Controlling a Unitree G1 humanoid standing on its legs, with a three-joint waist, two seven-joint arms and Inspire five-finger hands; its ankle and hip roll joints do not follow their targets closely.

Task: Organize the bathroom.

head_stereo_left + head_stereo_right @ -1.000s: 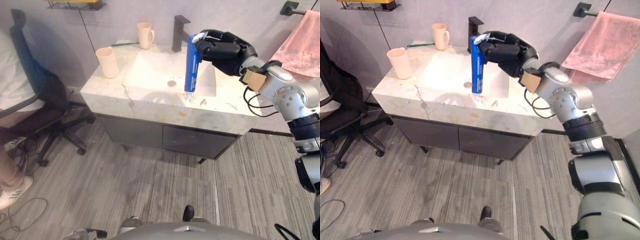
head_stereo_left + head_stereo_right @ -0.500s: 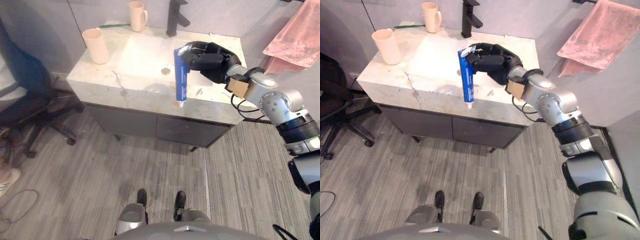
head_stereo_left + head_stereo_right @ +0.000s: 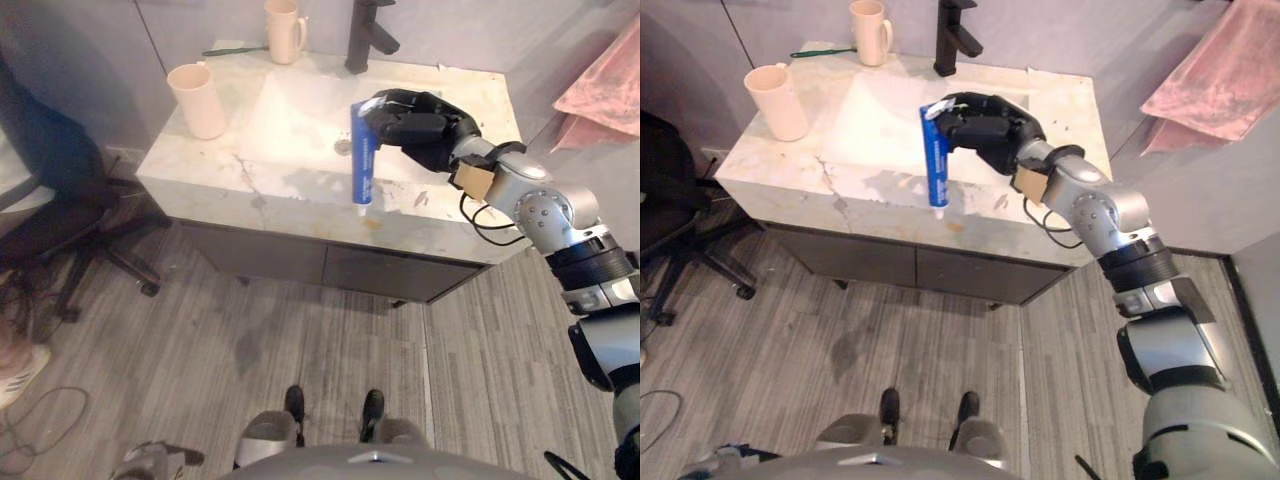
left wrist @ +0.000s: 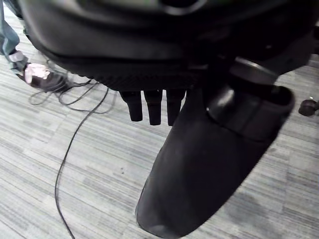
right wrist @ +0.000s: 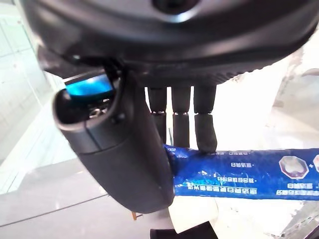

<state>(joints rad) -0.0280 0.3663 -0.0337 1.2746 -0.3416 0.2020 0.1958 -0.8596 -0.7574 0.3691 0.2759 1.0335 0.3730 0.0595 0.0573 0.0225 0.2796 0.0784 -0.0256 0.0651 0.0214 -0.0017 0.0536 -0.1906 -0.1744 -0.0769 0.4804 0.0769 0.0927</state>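
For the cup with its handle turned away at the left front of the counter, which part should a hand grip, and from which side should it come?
Probably its middle wall, fingers wrapped around. The cup stands upright, with its handle on the far side and the opening upward, so a side approach suits it. Come from the front or the sink side, since both look open. The right hand is shut on the blue tube.

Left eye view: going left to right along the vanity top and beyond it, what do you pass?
Office chair → pink cup with its handle turned away → mug with handle → blue toothpaste tube → right hand holding the tube → pink towel.
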